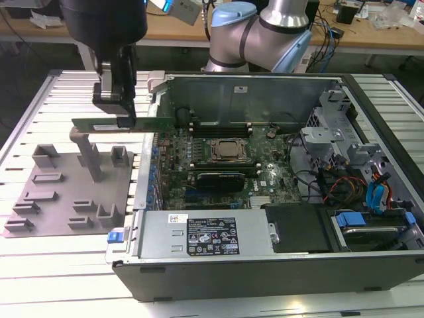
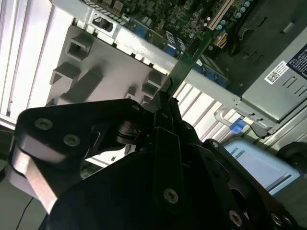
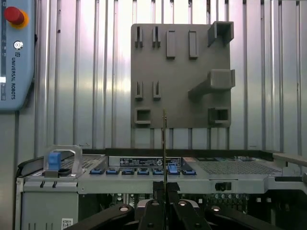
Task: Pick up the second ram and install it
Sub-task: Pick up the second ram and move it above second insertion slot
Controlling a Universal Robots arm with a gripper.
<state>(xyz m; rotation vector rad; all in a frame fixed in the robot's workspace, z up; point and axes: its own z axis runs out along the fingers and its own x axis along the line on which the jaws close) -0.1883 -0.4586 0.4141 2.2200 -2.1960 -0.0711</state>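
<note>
The second ram (image 1: 152,124) is a long thin green stick held level in the air, above the grey tray (image 1: 59,199) and the left wall of the open computer case (image 1: 142,179) in the exterior view. My gripper (image 1: 122,114) is shut on it from above, near its middle. In the first wrist view the ram (image 3: 164,143) is an edge-on dark line rising from my gripper (image 3: 164,188) toward the tray (image 3: 180,67). The second wrist view shows the ram (image 2: 189,60) reaching from my gripper (image 2: 165,103) over the case wall. The motherboard (image 1: 225,159) lies inside the case.
The grey tray carries upright blocks (image 1: 91,156) just below the held stick. A power supply (image 1: 205,233) fills the case's near side, with drive bays and cables (image 1: 371,192) at the exterior view's right. The arm's base (image 1: 265,33) stands behind the case. A pendant with a red button (image 3: 14,17) lies on the slatted table.
</note>
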